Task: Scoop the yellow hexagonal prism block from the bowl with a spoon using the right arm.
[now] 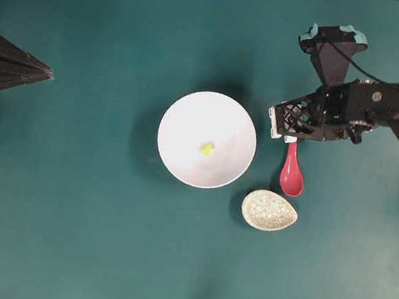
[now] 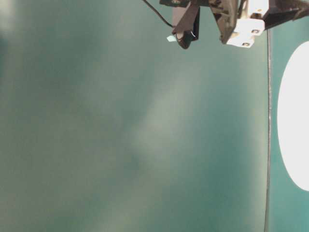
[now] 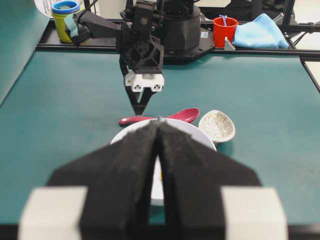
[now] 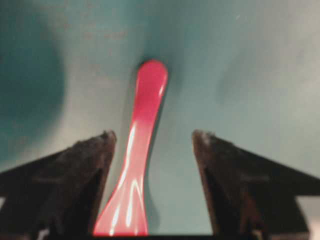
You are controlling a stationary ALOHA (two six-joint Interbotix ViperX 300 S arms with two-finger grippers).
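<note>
right arm (image 1: 386, 110): black links, open lattice wrist frame, thin black cable, teal-tipped top piece | right gripper (image 1: 282, 124): white finger mounts with small screws, black wedge fingers | left gripper (image 3: 159, 165): black foam-faced wedge fingers, white blocks at base

Bowl at centre frame, spoon and rest to its right.
The block (image 1: 207, 148) sits in the bowl (image 1: 176, 157); the spoon (image 1: 291, 174) lies right of it, the spoon rest (image 1: 269, 210) just below.
</note>
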